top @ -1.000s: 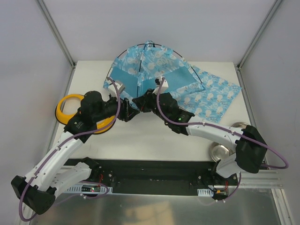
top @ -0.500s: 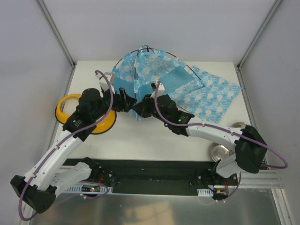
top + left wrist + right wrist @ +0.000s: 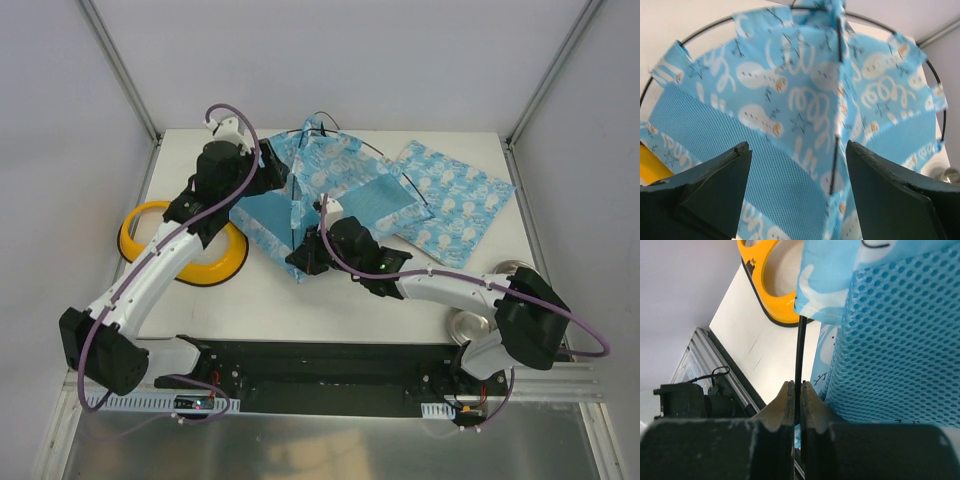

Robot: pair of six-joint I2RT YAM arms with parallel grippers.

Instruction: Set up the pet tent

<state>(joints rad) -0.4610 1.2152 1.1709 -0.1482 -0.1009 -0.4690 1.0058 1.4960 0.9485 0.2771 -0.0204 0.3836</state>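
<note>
Clenched tight on a thin black pole (image 3: 800, 347) at the near bottom corner of the tent (image 3: 335, 175): the right tool (image 3: 795, 386). Spread wide and holding nothing, just left of the tent and facing its side: the left tool (image 3: 797, 150).

Tent half up on the surface (image 3: 280, 300), toward the back, leaning and a bit crooked, with poles bent in arches over the top.

Step in hand, by the look of it: pulling the tent into shape with one corner pinned. Next, most likely: grab the tent's left side with the free tool and tug it out square. Keep the pinch firm to stop the bendy pole springing away.

Left of the tent: yellow bowl (image 3: 140, 225), partly under the left arm, nothing seen in the part that shows. Right of the tent and nearer: metal bowl (image 3: 470, 325), partly hidden by the right arm, nothing seen inside. Just right of the tent: flat mat (image 3: 455, 205).
</note>
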